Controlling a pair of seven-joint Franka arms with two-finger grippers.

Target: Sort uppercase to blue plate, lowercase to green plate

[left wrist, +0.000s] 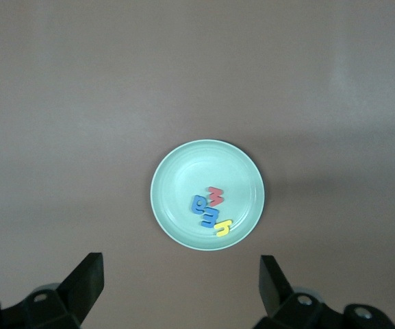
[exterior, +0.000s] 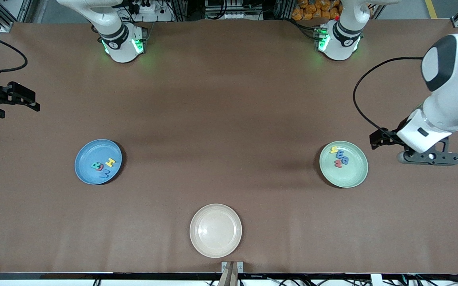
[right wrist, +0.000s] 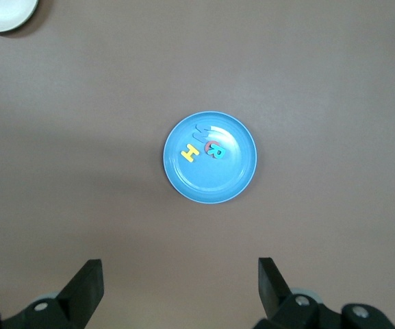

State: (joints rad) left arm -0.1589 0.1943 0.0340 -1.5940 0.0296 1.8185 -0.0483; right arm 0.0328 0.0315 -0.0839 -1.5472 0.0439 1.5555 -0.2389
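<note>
Left claw (exterior: 431, 157) hung open and empty above the desk (exterior: 229, 99) at the left arm's end, just beside the green plate (exterior: 352, 176); its two fingers (left wrist: 87, 281) stood wide apart in the left wrist view. Right claw (exterior: 22, 97) hung likewise open and empty over the desk edge at the right arm's end, well apart from the blue plate (exterior: 88, 174).

Blue plate: it lay toward the right arm's end and carried the uppercase letters in a tight cluster, namely a yellow H (exterior: 110, 162), a teal R (exterior: 95, 165), a red Q (exterior: 101, 168) partly under the R, and a blue W (exterior: 105, 173).

Green plate: it lay toward the left arm's end and carried the lowercase letters, namely a yellow h (exterior: 333, 149), two blue letters (exterior: 341, 159) and a small red one (exterior: 338, 164), all touching or nearly so.

Cream-white plate (exterior: 216, 230): it lay near the middle of the desk edge closest to the front camera.
</note>
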